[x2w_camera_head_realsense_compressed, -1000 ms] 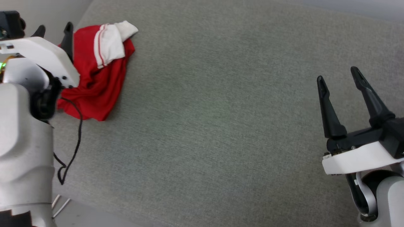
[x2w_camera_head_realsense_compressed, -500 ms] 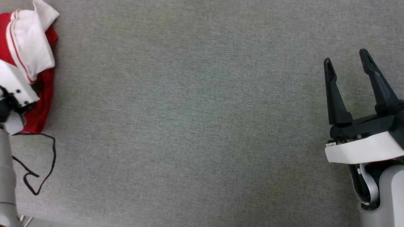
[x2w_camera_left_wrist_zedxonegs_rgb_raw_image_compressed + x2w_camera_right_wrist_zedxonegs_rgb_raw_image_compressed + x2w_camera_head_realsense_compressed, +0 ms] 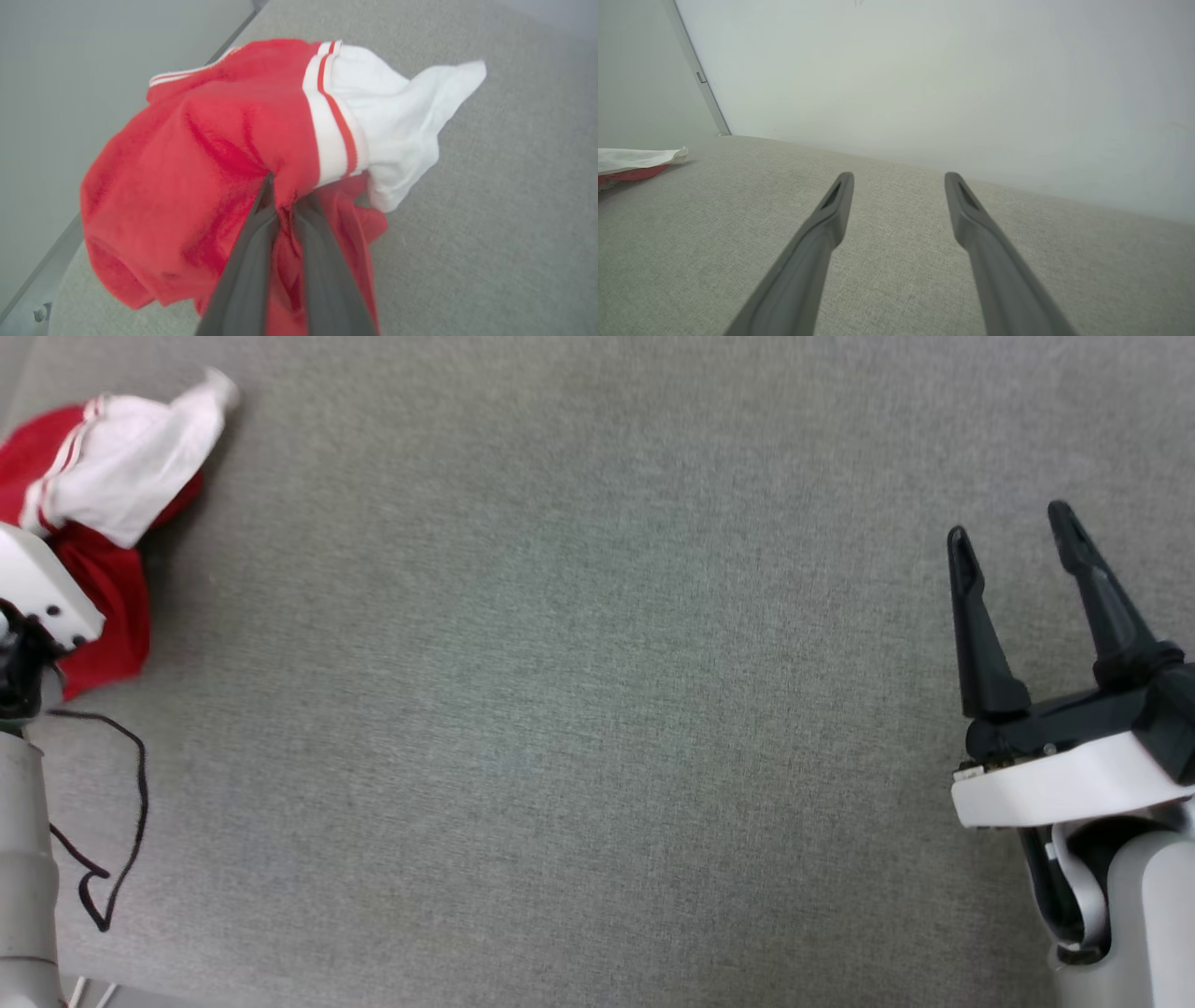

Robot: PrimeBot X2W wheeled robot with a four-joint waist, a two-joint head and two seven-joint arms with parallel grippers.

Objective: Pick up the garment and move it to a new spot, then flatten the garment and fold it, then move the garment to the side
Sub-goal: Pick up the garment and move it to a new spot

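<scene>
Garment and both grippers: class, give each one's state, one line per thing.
garment: crumpled in a heap, pinched by the left gripper.
left gripper: shut on the garment's red fabric.
right gripper: open, holding nothing, over the grey surface.

Left gripper [image 3: 285, 192] jaws pinched shut on the garment [image 3: 196, 154] — right gripper [image 3: 1008, 523] jaws spread wide apart.

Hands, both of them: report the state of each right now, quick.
Left hand: closed, pinching red cloth of the garment.
Right hand: open, holding nothing.
</scene>
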